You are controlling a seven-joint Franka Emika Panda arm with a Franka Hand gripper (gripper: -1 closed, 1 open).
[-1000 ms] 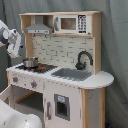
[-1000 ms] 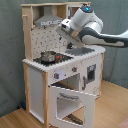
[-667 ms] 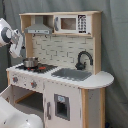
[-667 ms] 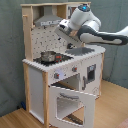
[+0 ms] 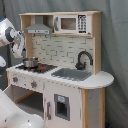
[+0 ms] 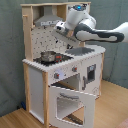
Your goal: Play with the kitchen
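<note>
The kitchen (image 5: 60,50) is a tall toy of white and light wood, seen in both exterior views. It has a hood (image 5: 40,27), a microwave (image 5: 70,23), a black faucet (image 5: 83,60) and a grey sink (image 5: 72,74). A small metal pot (image 5: 30,62) stands on the black-red hob (image 5: 42,68). In the second exterior view the oven door (image 6: 70,102) hangs open and the pot (image 6: 48,56) sits on the hob. My gripper (image 6: 61,28) hovers above the hob, below the hood (image 6: 47,21). In the first exterior view the gripper (image 5: 18,47) is at the kitchen's left side.
My white-and-black arm (image 6: 100,35) reaches in from the second exterior view's right, across the counter. A grey curtain (image 5: 115,45) hangs behind the kitchen. A wooden floor (image 6: 112,107) lies around it. A small door with a dark window (image 5: 61,106) sits under the sink.
The arm's end has shifted slightly towards the second exterior view's left, closer under the hood. The pot and the oven door have not moved.
</note>
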